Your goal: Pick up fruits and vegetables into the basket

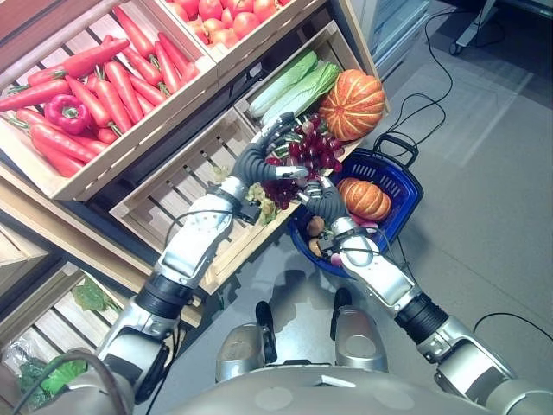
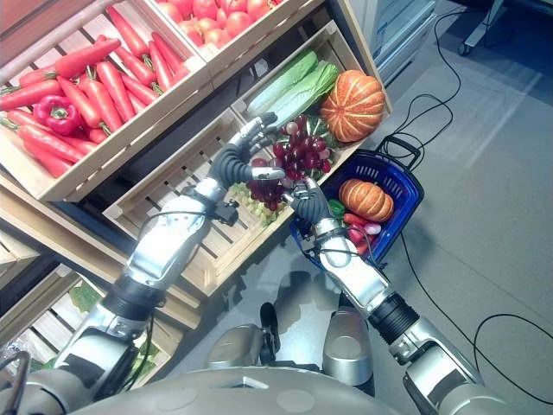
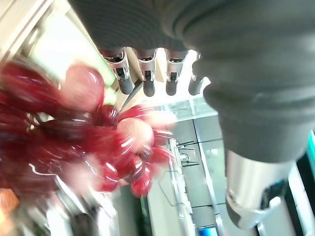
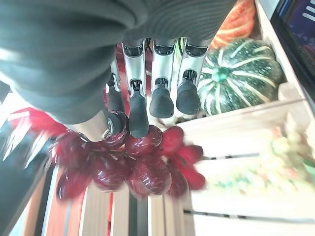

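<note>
A: Nearest: blue basket (image 1: 399, 183) on the floor, holding an orange pumpkin (image 1: 364, 198) plus small items.
B: Hands?
A: Right hand (image 2: 308, 201) at the basket's rim, fingers (image 4: 162, 101) curled around the red grapes (image 2: 289, 164), holding them. Left hand (image 2: 244, 156) beside the bunch from the crate side, fingers (image 3: 146, 83) straight.
B: Grapes' position?
A: Between both hands, above the crate edge, beside the basket.
B: Farther back?
A: Second pumpkin (image 1: 352, 105) and cabbage (image 1: 296, 85) in the same crate; carrots (image 1: 104, 86) beyond.
</note>
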Tool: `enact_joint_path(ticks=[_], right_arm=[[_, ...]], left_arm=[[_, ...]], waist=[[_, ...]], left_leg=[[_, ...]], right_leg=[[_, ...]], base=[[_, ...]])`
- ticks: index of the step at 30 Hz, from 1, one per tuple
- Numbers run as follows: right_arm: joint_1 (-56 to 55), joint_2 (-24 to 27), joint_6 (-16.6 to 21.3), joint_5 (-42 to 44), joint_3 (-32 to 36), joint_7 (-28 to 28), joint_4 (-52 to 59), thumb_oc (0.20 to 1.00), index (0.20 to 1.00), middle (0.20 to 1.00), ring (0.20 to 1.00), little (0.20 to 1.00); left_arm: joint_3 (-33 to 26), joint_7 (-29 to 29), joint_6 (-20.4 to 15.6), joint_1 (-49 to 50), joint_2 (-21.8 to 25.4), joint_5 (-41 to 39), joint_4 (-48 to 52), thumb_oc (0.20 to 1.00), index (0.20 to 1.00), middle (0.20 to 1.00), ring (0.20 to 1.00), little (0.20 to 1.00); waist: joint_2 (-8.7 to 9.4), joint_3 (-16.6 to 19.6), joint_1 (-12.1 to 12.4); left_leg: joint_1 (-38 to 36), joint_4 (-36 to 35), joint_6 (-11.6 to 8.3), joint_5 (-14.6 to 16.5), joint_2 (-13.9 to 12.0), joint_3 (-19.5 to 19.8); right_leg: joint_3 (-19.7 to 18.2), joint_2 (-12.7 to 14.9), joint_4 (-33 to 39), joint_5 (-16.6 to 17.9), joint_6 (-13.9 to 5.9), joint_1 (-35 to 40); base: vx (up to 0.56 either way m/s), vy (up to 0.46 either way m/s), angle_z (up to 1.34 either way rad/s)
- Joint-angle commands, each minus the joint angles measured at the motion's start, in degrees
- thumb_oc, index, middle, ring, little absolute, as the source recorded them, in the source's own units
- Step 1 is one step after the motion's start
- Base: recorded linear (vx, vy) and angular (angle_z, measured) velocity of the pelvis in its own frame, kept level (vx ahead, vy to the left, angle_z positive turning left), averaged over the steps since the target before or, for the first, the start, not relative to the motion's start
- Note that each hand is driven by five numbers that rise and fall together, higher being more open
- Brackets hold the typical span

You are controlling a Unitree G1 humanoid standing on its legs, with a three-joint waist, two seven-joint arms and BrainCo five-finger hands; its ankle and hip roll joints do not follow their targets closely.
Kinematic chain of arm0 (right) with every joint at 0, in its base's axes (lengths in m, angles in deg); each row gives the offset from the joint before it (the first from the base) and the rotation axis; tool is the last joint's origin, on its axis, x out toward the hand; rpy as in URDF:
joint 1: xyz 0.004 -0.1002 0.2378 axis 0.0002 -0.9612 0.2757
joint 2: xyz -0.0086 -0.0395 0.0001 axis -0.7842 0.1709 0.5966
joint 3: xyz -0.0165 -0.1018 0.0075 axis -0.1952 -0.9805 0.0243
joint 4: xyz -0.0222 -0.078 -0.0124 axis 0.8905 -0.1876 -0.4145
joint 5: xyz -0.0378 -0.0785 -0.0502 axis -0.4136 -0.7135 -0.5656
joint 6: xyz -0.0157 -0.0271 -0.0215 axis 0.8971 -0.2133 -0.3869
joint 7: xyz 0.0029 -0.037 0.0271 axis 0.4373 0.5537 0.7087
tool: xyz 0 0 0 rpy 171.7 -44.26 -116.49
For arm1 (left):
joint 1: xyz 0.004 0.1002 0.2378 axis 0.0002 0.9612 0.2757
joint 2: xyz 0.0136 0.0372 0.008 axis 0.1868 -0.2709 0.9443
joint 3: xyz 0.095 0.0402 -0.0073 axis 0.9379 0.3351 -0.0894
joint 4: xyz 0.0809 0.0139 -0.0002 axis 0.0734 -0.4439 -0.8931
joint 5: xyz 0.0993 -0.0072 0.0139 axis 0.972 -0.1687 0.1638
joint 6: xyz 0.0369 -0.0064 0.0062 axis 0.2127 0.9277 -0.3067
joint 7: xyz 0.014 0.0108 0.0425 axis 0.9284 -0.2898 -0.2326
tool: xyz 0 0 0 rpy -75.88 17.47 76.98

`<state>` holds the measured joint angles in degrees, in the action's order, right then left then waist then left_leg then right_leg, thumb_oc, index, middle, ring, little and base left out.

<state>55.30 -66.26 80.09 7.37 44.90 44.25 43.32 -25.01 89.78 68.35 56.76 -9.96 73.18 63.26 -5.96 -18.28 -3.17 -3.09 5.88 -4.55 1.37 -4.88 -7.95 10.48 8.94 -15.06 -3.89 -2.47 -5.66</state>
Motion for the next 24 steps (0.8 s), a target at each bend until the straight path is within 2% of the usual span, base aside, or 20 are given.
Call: enact_joint_path(ticks=[1,5,8,12,18,24], right_arm=[[3.03,-2.66,5.82,0.56,1.74,-0.58,4.14,0.2,0.2,0.2,0.2,0.2],[2.76,-3.22,6.59,0.47,2.28,0.46,3.69,0.2,0.2,0.2,0.2,0.2],[2.86,-3.96,7.97,0.76,2.85,1.57,2.39,0.2,0.2,0.2,0.2,0.2],[2.69,-4.88,11.64,1.64,4.64,2.51,-1.91,0.2,0.2,0.2,0.2,0.2],[1.01,-4.55,13.7,2.02,7.46,3.23,-3.56,0.2,0.2,0.2,0.2,0.2],[-1.19,-3.98,15.42,3.11,9.75,1.7,-3.12,0.2,0.2,0.2,0.2,0.2]], left_arm=[[-1.08,-3.22,-10.8,-3.78,2.97,4.49,6.41,1.0,1.0,1.0,1.0,1.0],[-2.44,-5.44,-13.78,-5.2,3.08,0.86,8.59,1.0,1.0,1.0,1.0,1.0],[-2.72,-5.83,-14.28,-5.85,1.9,-2.95,8.99,1.0,1.0,1.0,1.0,1.0],[-2.39,-6.21,-15.18,-5.48,-0.06,-7.47,8.51,1.0,1.0,1.0,1.0,1.0],[-2.48,-9.12,-15.41,-3.61,-2.12,-8.88,6.85,1.0,1.0,1.0,1.0,1.0],[-1.87,-5.32,-15.56,-0.56,-3.81,-11.69,5.69,1.0,1.0,1.0,1.0,1.0]], waist=[[1.51,2.94,0.51],[1.66,3.11,0.48],[1.77,2.83,0.39],[1.46,2.31,0.22],[0.98,1.93,-0.26],[1.13,1.73,-0.53]], left_leg=[[1.45,3.38,2.24,5.19,0.91,1.03],[1.43,2.89,2.12,5.23,0.83,0.97],[1.63,2.95,1.95,5.32,0.69,0.91],[1.86,3.16,1.78,5.27,0.52,0.97],[1.81,3.38,1.69,5.11,0.43,1.1],[1.85,3.61,1.89,5.08,0.37,0.95]], right_leg=[[-1.34,3.4,1.79,-3.57,-4.32,4.19],[-1.19,3.44,1.91,-3.6,-4.48,3.99],[-1.05,3.43,1.63,-3.76,-4.48,3.63],[-0.88,3.45,1.11,-3.9,-4.24,3.28],[-0.95,3.46,0.67,-4.05,-4.05,3.29],[-0.99,3.36,0.67,-3.91,-3.92,3.35]], base=[[0.01,-0.001,-0.03],[0.0,0.0,0.0],[-0.03,-0.039,0.0],[0.0,0.0,0.0],[0.0,0.0,0.0],[0.0,0.0,0.0]])
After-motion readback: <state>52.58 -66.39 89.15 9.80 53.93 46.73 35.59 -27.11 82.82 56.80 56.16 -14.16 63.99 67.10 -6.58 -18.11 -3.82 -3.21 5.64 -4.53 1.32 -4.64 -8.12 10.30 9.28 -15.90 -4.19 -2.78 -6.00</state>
